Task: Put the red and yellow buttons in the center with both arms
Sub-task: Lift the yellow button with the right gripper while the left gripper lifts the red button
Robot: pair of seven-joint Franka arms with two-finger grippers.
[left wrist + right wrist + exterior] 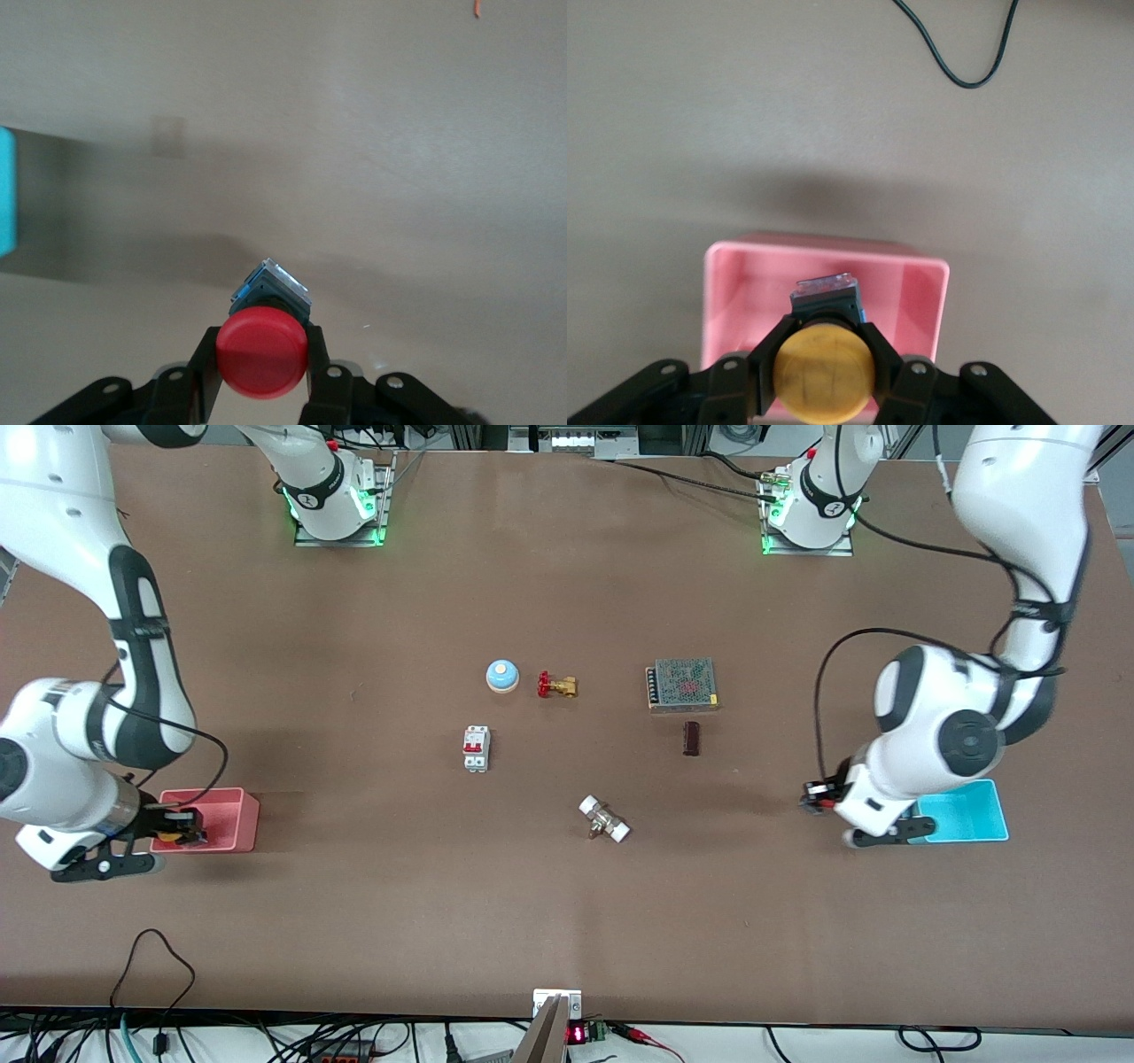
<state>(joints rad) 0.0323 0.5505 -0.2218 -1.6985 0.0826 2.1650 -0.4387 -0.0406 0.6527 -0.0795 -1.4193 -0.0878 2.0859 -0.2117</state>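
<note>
My left gripper (817, 794) is shut on the red button (262, 351), whose black base points down at bare brown tabletop. It hangs just off the cyan tray (966, 812), on the side toward the table's middle. My right gripper (182, 828) is shut on the orange-yellow button (824, 372) and holds it over the pink tray (726, 292), which shows nothing else inside. In the front view only a bit of red (825, 802) and of yellow (168, 837) show between the fingers. The table's center (567, 771) is bare brown surface.
Around the center lie a blue dome (501, 676), a brass valve with a red handwheel (556, 685), a white circuit breaker (477, 748), a mesh-topped power supply (682, 685), a dark brown block (691, 738) and a white-ended fitting (604, 819). A black cable (164, 957) loops at the table's near edge.
</note>
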